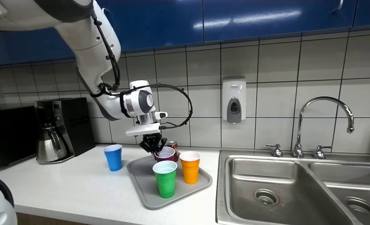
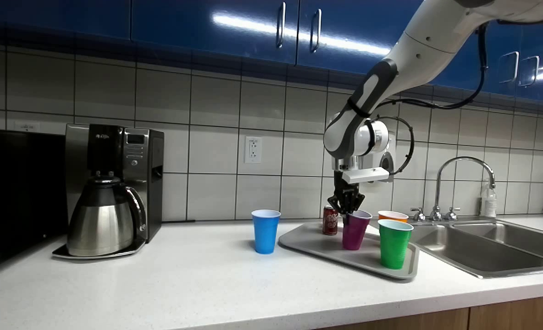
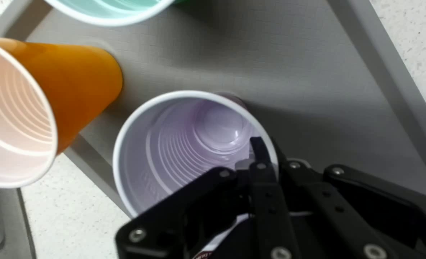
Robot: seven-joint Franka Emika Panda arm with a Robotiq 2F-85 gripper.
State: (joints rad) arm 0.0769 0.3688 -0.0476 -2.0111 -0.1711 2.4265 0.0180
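Purple cup [image 2: 357, 233]: white rim, pale lilac inside, ribbed wall. Jaws narrow, pinching cup's side.

A coffee maker [image 2: 134, 174] stands on the counter [image 2: 198, 284]. Blue cabinets [image 2: 212, 39] hang above the tiled wall [image 2: 214, 149]. A faucet [image 1: 299, 125] arches over a double steel sink [image 1: 266, 173].

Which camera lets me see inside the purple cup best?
The wrist view. It looks down into the purple cup, so its ridges and round bottom show, though the black tool covers part. Both exterior views see it more from the side, showing just the inside near the rim, not the bottom.
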